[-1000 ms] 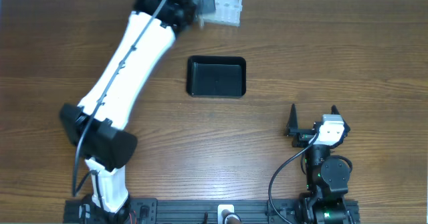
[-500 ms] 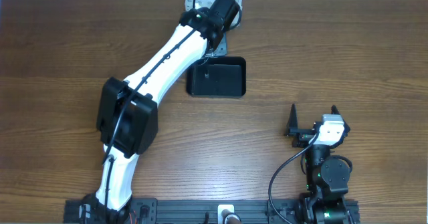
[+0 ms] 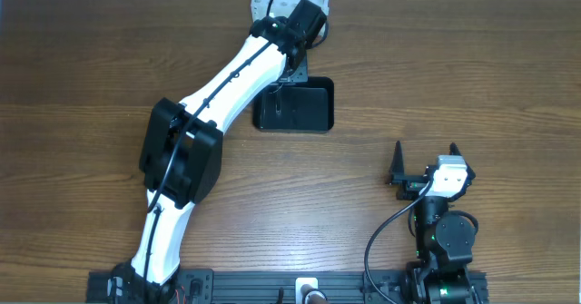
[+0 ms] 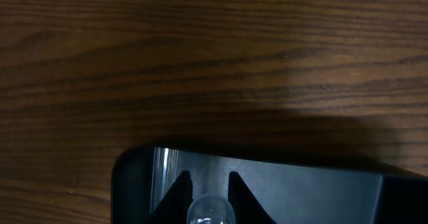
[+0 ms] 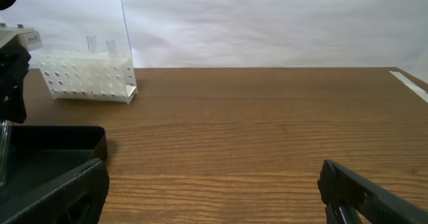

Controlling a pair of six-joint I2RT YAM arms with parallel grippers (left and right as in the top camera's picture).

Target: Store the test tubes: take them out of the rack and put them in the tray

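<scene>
The left gripper (image 4: 208, 180) is clamped on a test tube (image 4: 210, 210) over the left end of the black tray (image 3: 313, 113). Just beyond the tray, on the far side, stands the white rack (image 5: 87, 77) (two tubes stand in it). The right gripper (image 3: 425, 159) sits near right, fingers apart.

Wooden table (image 3: 472, 68) with tray (image 3: 313, 109), rack (image 5: 87, 80)

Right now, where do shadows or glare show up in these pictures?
Left wrist view: a broad dark shadow lies on the table beyond the tray, a bright glint marks the tray's corner, and the test tube rim shines. Right wrist view: the rack is evenly lit.
</scene>
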